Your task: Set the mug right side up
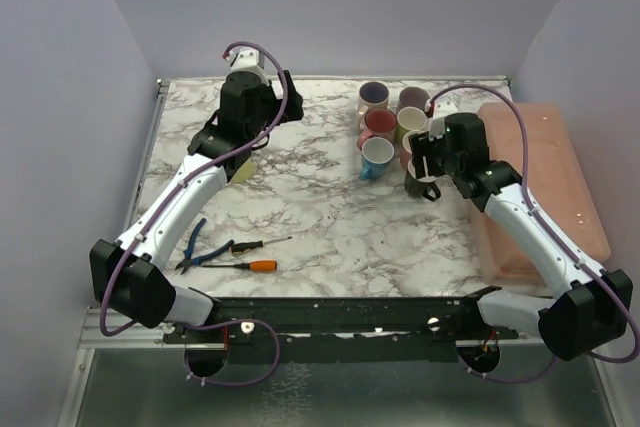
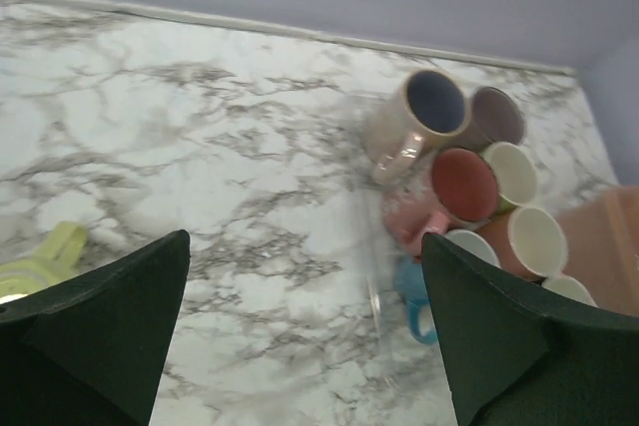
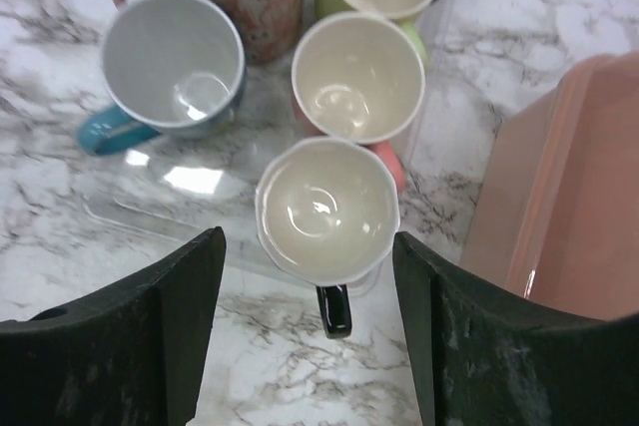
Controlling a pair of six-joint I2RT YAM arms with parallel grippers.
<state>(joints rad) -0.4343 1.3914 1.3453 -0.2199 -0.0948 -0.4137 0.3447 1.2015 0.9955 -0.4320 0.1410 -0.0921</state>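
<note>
A mug with a white inside and a black handle (image 3: 327, 209) stands right side up at the near end of a cluster of mugs; in the top view (image 1: 423, 188) it sits below my right gripper. My right gripper (image 3: 310, 291) is open just above it, fingers either side, touching nothing; it also shows in the top view (image 1: 428, 169). A yellow-green mug (image 2: 36, 264) lies low at the left, partly hidden under my left arm (image 1: 243, 170); I cannot tell its orientation. My left gripper (image 2: 305, 331) is open and empty over the far left of the table (image 1: 247, 97).
Several upright mugs (image 1: 380, 124) stand clustered on a clear plastic tray (image 3: 150, 192). A pink bin (image 1: 545, 172) lies along the right edge. Blue-handled pliers (image 1: 195, 247) and two screwdrivers (image 1: 257, 265) lie near the front left. Walls enclose three sides.
</note>
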